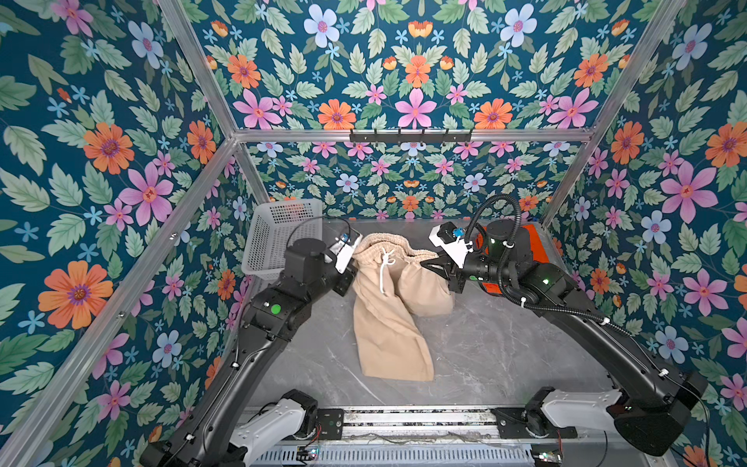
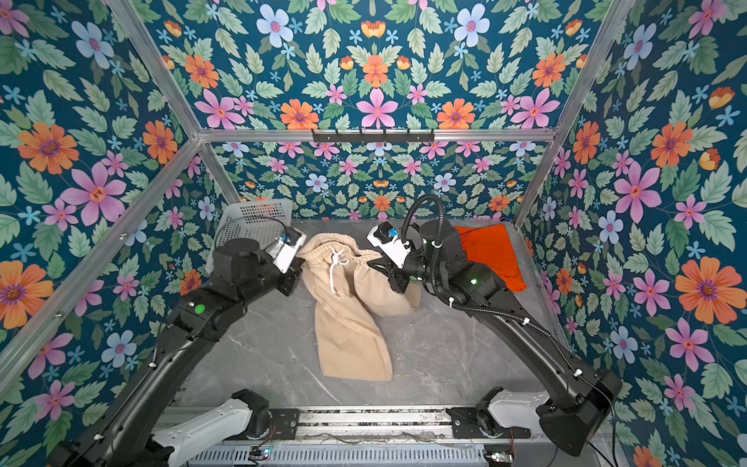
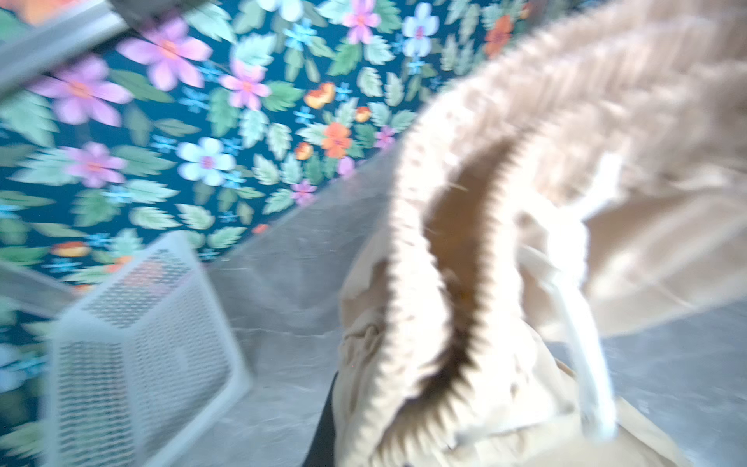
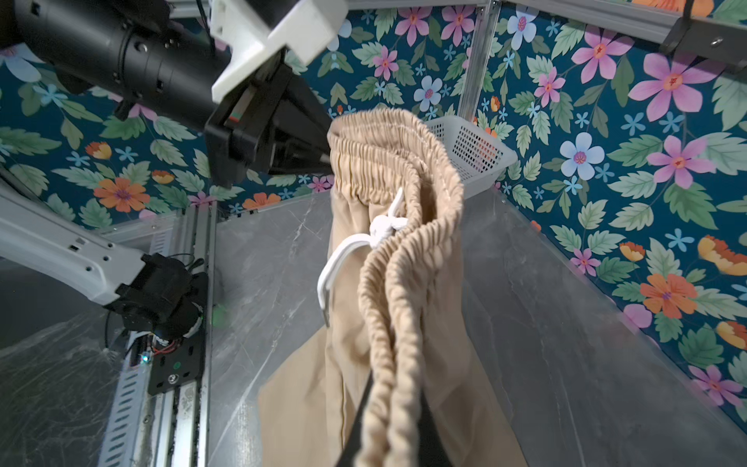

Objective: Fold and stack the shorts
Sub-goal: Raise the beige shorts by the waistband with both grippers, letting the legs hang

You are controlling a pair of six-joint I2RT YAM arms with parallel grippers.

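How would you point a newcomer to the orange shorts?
Start at the grey table, then go to its far right corner, behind the right arm. The orange shorts lie there: bright orange and lying free, unlike the beige shorts lifted mid-table.

White perforated basket (image 1: 279, 230) far left on grey marbled table (image 1: 505, 356), floral walls (image 1: 81, 161), black hook rail (image 1: 410, 136)

Shorts: two pairs are showing in both top views, the beige shorts (image 1: 388, 331) and the orange shorts (image 2: 491, 250)
Drawstring: one white drawstring (image 1: 383, 275) is hanging on the beige pair
Basket: one white basket (image 1: 279, 238) is standing at the back
Arms: two are reaching in, the left arm (image 1: 258, 323) and the right arm (image 1: 562, 291)
Hook rail: one hook rail (image 1: 410, 136) is sitting on the back frame
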